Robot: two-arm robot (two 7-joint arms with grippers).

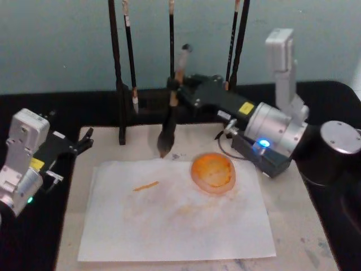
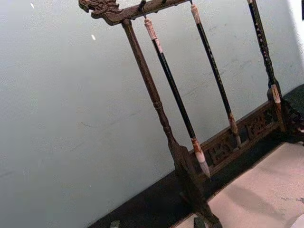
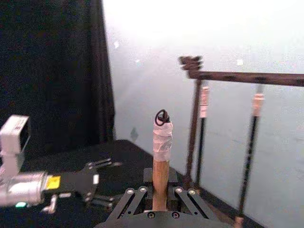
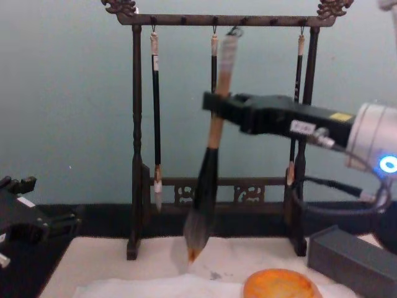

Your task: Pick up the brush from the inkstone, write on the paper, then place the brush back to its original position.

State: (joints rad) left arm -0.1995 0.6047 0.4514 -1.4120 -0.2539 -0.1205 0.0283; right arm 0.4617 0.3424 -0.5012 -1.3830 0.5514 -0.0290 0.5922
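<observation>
Paper (image 1: 175, 220) (1 orange stroke (image 1: 145, 186)); right gripper (image 1: 175, 84) clamps brush (image 1: 168, 131); left gripper (image 1: 86, 141) beside mat (image 1: 289, 214).

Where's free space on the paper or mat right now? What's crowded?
Free: the near half of the paper, robot-side of the orange stroke and inkstone; also the bare mat right of the paper. Crowded: the far edge, where the right gripper holds the brush tip-down between rack and inkstone. The left gripper sits at the mat's left edge.
</observation>
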